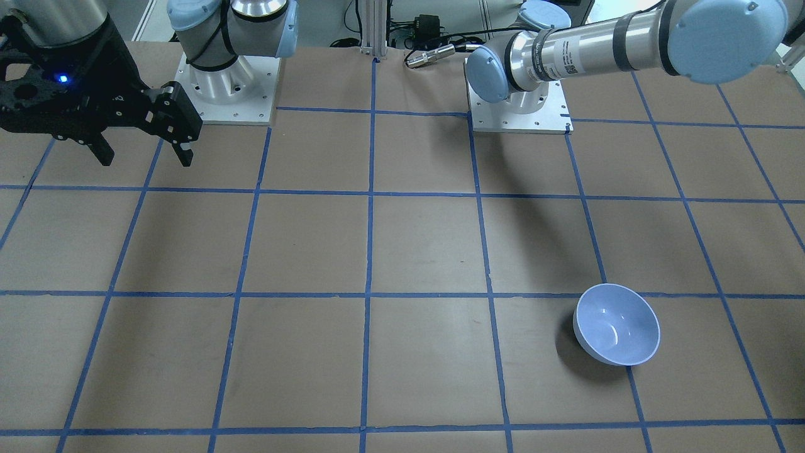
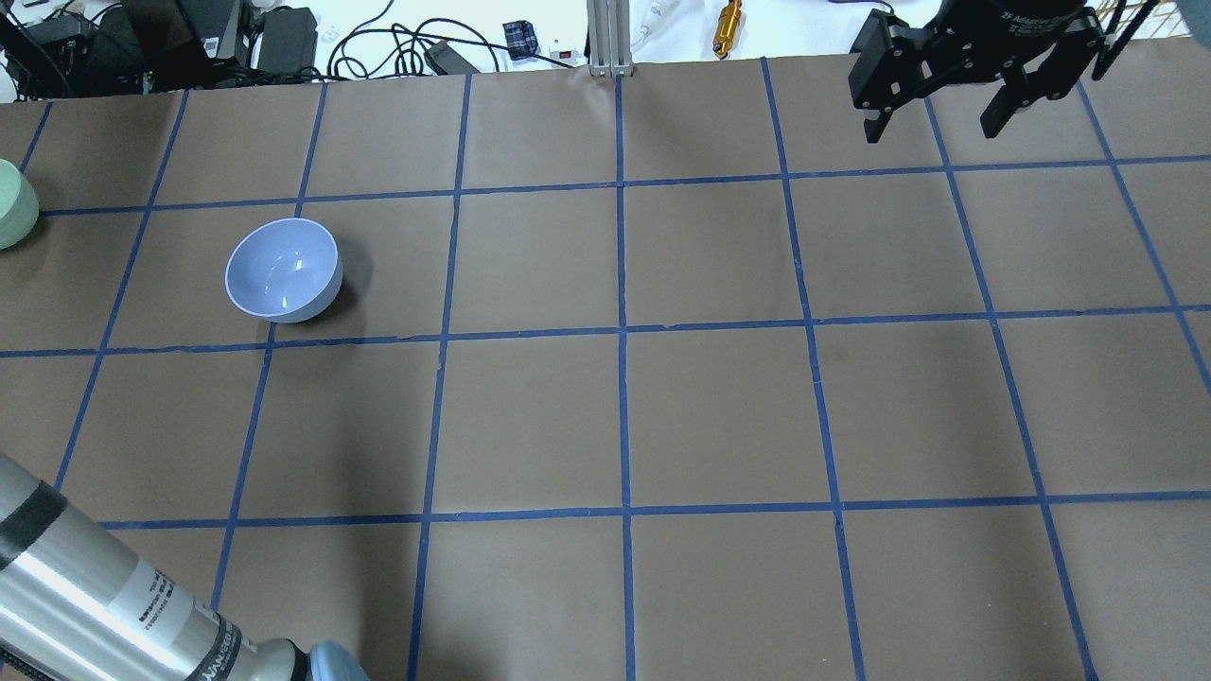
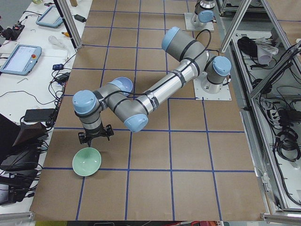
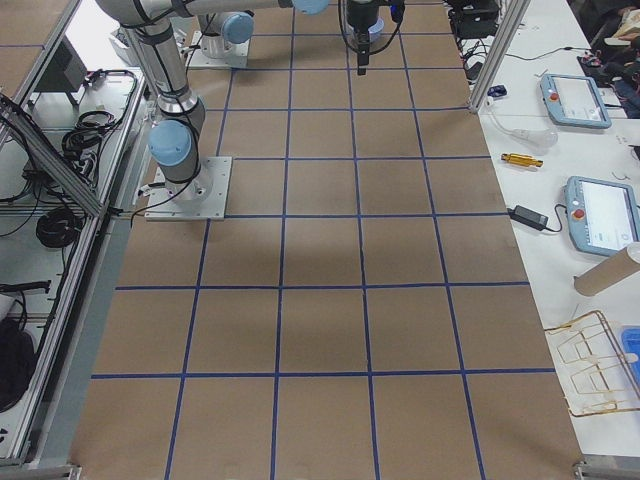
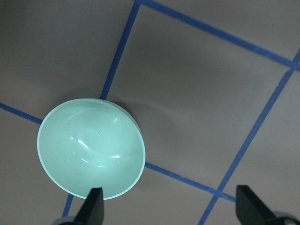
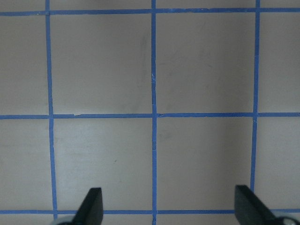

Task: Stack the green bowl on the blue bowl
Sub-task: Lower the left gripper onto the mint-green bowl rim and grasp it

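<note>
The green bowl (image 5: 91, 150) stands upright on the table at its far left end; it also shows in the exterior left view (image 3: 86, 161) and at the overhead view's left edge (image 2: 13, 203). My left gripper (image 5: 171, 208) hangs open and empty above the table just beside it, with one fingertip (image 5: 93, 206) over the bowl's rim; it also shows in the exterior left view (image 3: 94, 137). The blue bowl (image 2: 282, 270) stands upright and empty a grid square away (image 1: 616, 324). My right gripper (image 2: 932, 130) is open and empty, high over the table's other end (image 1: 146, 157).
The brown table top (image 2: 624, 416) carries a grid of blue tape lines. The left arm's forearm (image 2: 104, 596) reaches over the near left corner. Cables and small devices (image 2: 378, 47) lie beyond the far edge. The arm bases (image 1: 519, 107) stand on white plates.
</note>
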### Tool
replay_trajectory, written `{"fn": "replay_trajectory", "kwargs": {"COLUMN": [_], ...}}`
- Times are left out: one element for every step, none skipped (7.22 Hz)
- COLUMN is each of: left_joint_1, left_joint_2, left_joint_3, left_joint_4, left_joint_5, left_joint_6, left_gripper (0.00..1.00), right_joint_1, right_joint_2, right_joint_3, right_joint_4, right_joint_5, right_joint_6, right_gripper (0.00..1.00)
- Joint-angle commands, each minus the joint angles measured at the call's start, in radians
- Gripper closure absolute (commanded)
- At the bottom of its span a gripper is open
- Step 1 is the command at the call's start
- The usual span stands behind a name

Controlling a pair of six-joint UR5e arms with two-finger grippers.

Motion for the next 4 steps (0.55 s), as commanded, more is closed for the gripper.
{"fn": "replay_trajectory", "kwargs": {"left_joint_1": [0.037, 0.055, 0.057, 0.058], "left_joint_2": [-0.104, -0.133, -0.159, -0.182], "left_joint_3": [0.061, 0.068, 0.074, 0.083], "left_joint_4": [0.001, 0.001, 0.001, 0.002], "left_joint_5": [-0.073, -0.110, -0.118, -0.126], "left_joint_6": [0.166, 0.215, 0.217, 0.220], "left_gripper": [0.02, 0.03, 0.04, 0.05], "right_joint_1": [0.000, 0.000, 0.000, 0.000], "right_joint_2": [0.000, 0.000, -0.001, 0.000], "right_joint_3": [0.000, 0.000, 0.000, 0.000], "right_joint_4": [0.000, 0.000, 0.000, 0.000], "right_joint_5": [0.000, 0.000, 0.000, 0.000], "right_joint_6": [0.000, 0.000, 0.000, 0.000], "right_gripper": [0.00, 0.00, 0.00, 0.00]}}
